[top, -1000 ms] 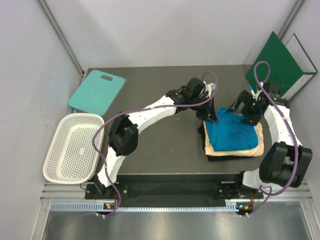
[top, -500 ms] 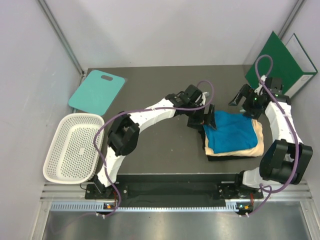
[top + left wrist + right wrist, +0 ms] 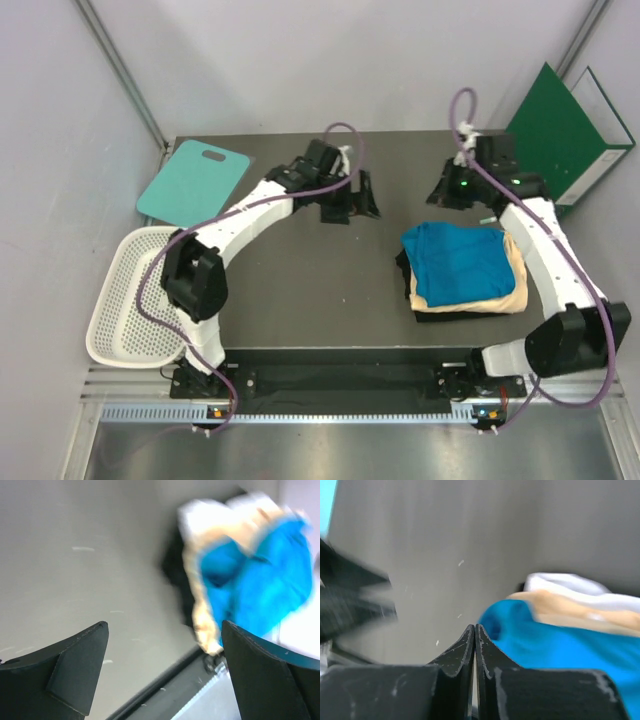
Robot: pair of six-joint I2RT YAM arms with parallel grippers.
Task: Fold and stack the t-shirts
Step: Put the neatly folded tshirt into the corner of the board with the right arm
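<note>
left gripper (image 3: 352, 205) spread wide, right gripper (image 3: 475, 630) pinched closed on nothing, blue t-shirt (image 3: 458, 262) folded atop the cream t-shirt (image 3: 515, 287), maybe a dark layer (image 3: 404, 278) underneath.

Robot lab cell, plain grey walls (image 3: 300, 60), aluminium rail (image 3: 340, 400)

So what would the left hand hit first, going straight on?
Probably the bare dark grey tabletop, just short of the folded bright blue cloth t-shirt; depth is unclear.
</note>
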